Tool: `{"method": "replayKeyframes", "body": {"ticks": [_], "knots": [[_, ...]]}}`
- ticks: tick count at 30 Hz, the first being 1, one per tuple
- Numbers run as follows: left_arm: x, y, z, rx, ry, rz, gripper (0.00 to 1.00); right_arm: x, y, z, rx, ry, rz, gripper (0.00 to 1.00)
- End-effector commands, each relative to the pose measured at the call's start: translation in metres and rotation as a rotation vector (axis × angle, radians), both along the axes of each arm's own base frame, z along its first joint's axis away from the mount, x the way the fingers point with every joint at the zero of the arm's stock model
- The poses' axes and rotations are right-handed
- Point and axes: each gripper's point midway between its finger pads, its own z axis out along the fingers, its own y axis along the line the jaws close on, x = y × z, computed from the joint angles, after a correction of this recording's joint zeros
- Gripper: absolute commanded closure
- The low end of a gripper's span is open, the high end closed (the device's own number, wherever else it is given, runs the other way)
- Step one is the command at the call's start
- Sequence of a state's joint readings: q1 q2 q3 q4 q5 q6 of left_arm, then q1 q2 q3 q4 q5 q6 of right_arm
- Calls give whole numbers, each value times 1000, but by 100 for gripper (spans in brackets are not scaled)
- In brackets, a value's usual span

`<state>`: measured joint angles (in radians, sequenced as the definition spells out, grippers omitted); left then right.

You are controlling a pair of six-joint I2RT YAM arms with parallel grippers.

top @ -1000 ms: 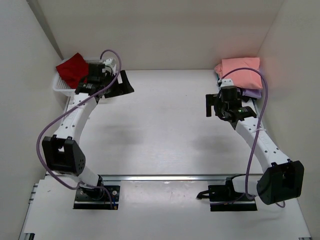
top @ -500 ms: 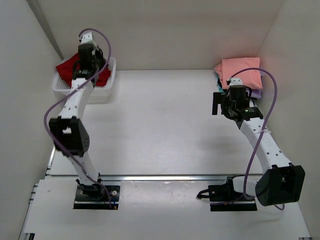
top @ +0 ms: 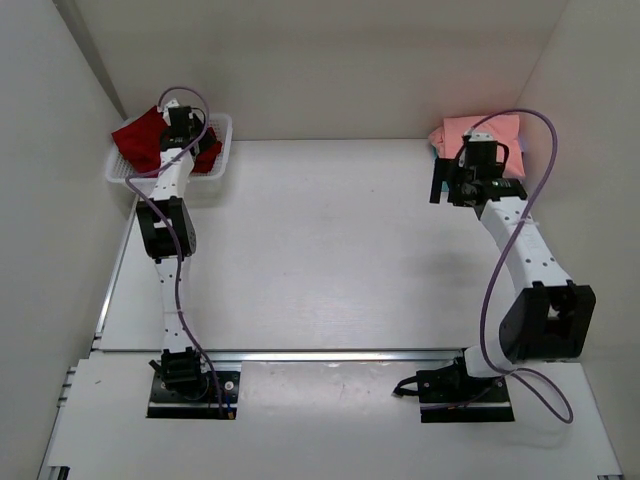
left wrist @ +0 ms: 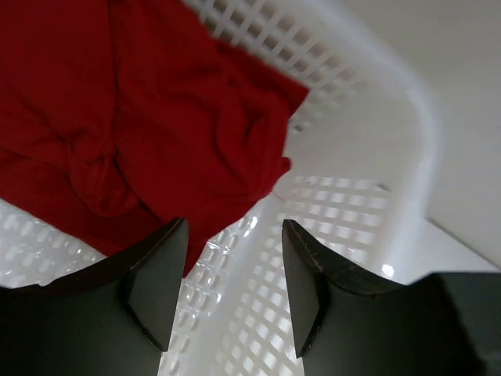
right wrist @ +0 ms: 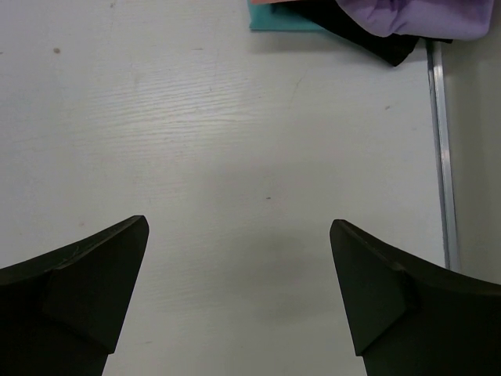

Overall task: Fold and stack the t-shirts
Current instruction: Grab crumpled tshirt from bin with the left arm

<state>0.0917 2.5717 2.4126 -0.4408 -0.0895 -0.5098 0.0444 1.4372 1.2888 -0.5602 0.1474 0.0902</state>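
A crumpled dark red t-shirt lies in the white mesh basket at the far left. My left gripper hangs inside the basket just beside the shirt's edge. Its jaws stand apart with a corner of the shirt and basket mesh between them. At the far right sits a stack of folded t-shirts, salmon pink on top. Teal, black and lavender edges show in the right wrist view. My right gripper is wide open over bare table in front of that stack.
White walls close in the table on the left, back and right. A metal rail runs along the table's right side next to the stack. The basket's rim rises to the right of my left fingers.
My left arm swung from beside the basket to over it and reached down by the red shirt; its jaws closed partway. My right gripper moved back toward the stack.
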Motion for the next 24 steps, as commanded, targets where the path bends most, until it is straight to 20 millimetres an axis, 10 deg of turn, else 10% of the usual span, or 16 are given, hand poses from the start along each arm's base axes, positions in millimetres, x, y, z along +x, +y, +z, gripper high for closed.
{"method": "replayKeyframes", "body": {"ticks": [1,17,24], "knots": [[8,-7,19,-25,-38,17,38,11,10,6,-18,30,6,1],[13,31,-42,-130,-4,139,47,22,30,5,16,107,-13,1],[9,39,-71,-319,32,151,100,11,37,10,5,127,-18,0]]}}
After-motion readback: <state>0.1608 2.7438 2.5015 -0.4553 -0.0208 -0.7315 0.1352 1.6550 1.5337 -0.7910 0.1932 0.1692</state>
